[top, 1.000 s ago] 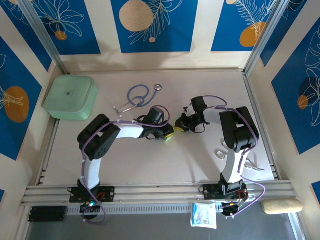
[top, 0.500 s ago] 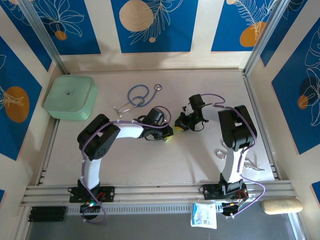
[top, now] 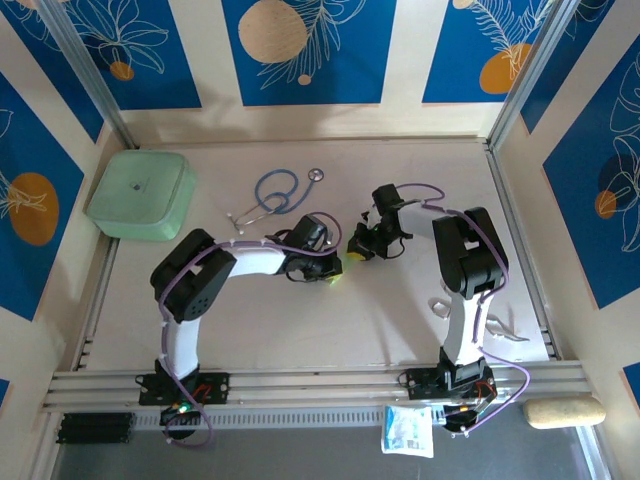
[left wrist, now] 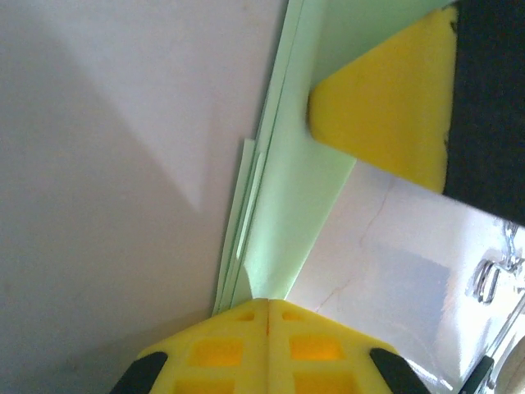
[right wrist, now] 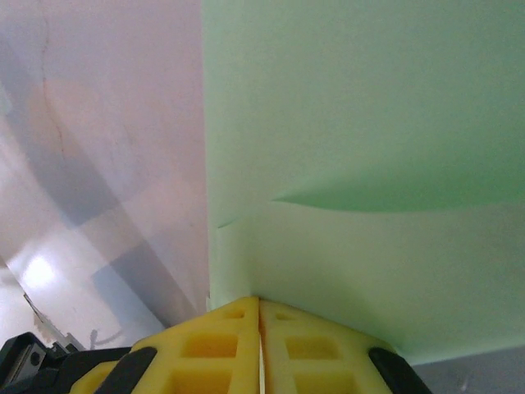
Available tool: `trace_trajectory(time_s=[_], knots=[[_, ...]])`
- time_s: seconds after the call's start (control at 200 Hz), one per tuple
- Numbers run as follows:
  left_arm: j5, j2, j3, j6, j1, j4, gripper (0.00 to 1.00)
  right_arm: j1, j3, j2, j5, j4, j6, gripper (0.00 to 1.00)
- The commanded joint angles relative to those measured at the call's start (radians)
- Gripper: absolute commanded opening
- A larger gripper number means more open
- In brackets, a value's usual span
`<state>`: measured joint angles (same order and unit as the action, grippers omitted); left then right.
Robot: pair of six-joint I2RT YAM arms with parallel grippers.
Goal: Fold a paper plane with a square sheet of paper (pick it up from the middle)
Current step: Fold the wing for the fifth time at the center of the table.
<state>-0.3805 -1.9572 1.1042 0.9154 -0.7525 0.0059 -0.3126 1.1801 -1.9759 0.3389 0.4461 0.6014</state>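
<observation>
Both my jaws are clenched on the pale green paper (left wrist: 295,205). My left gripper (left wrist: 267,305) has its pads pinched tight on a folded, layered end, and a narrow strip runs straight ahead from the tips. My right gripper (right wrist: 259,302) is clamped on another edge, with the paper spreading ahead and right. Its yellow finger (left wrist: 385,107) sits against the paper ahead-right of my left tips. The table (left wrist: 98,180) shows left of the tips.
</observation>
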Motion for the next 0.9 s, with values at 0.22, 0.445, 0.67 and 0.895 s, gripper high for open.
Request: trace_trajectory(time_s=[0.22,0.445,0.67,0.895], knots=[[-0.056,-0.026,0.111,-0.081,0.002,-0.032,0.07,-0.006,-0.008,-0.087,-0.13,0.076,-0.008,0.1],[-0.035,-0.087,0.147,-0.106,0.002,-0.085,0.05,-0.009,0.0,-0.093,-0.133,0.092,-0.012,0.1],[-0.035,-0.084,0.104,-0.112,0.001,-0.131,0.02,-0.012,0.022,-0.108,-0.165,0.132,-0.021,0.09],[-0.057,-0.04,0.051,-0.122,0.001,-0.17,0.01,-0.014,0.048,-0.127,-0.2,0.174,-0.022,0.09]])
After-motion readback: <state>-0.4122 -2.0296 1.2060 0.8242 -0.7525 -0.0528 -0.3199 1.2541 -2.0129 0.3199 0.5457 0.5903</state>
